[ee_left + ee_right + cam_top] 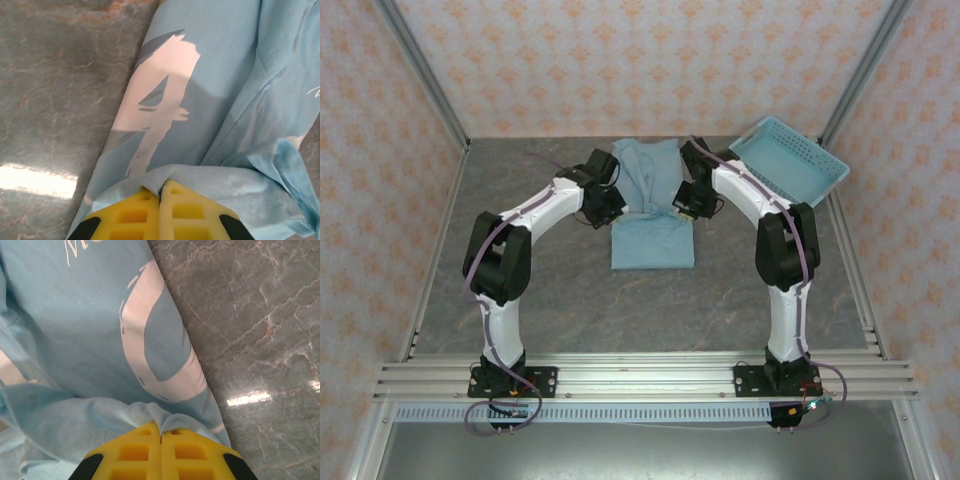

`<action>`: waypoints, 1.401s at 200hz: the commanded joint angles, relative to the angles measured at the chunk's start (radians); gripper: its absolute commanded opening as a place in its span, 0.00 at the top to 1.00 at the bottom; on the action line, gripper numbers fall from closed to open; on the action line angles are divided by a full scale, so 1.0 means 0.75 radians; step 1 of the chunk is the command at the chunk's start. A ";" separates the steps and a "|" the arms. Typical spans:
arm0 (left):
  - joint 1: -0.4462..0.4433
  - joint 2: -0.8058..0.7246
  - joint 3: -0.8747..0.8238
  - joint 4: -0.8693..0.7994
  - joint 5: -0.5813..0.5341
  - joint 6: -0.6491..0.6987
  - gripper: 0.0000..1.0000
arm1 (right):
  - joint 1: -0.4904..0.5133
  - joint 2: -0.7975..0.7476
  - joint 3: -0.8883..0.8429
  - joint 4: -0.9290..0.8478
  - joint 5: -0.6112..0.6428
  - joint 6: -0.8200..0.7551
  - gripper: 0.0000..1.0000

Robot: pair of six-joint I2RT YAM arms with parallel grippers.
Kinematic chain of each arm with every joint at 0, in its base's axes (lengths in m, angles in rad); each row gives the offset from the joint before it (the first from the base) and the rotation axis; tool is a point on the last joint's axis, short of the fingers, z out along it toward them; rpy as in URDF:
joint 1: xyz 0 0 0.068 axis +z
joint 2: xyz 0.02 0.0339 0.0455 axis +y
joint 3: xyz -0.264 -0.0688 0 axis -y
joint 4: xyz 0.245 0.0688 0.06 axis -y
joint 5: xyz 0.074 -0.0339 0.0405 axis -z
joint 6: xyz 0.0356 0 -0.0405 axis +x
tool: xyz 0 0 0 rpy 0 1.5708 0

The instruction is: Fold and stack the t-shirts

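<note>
On the marbled table (550, 300), a light blue t-shirt (653, 240) is laid out, with a perforated basket (790, 160) at its two o'clock. Large white lettering is resolved in the wrist views, where the left gripper (160, 192) and right gripper (161, 432) are each clamped on its bunched edge.

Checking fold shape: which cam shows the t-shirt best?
Top external: the t-shirt appears almost whole, bunched at the far end and flat at the near end. Left wrist gives a close patch with white lettering and fabric pinched in the shut left tool. Right wrist gives the same for the shut right tool.
</note>
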 commanded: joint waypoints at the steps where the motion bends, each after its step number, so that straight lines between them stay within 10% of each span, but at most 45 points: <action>1: 0.013 0.037 0.075 -0.044 0.000 0.042 1.00 | -0.013 0.049 0.090 -0.040 0.007 -0.025 1.00; 77: 0.080 0.235 0.269 -0.098 -0.007 0.055 1.00 | -0.074 0.272 0.308 -0.109 -0.010 -0.032 1.00; 87: 0.094 0.266 0.311 -0.116 -0.001 0.053 1.00 | -0.084 0.304 0.358 -0.125 -0.027 -0.043 0.87; 118: 0.157 0.274 0.367 -0.100 0.017 0.010 0.59 | -0.126 0.339 0.486 -0.150 -0.037 -0.064 0.57; 144: 0.196 0.186 0.347 -0.087 -0.018 0.018 0.49 | -0.163 0.291 0.509 -0.169 -0.040 -0.090 0.52; 218: 0.070 -0.333 -0.486 0.220 0.171 -0.198 0.55 | -0.101 -0.293 -0.401 0.206 -0.177 -0.021 0.50; 280: -0.019 -0.338 -0.674 0.273 0.176 -0.365 0.49 | -0.032 -0.428 -0.856 0.477 -0.329 0.167 0.46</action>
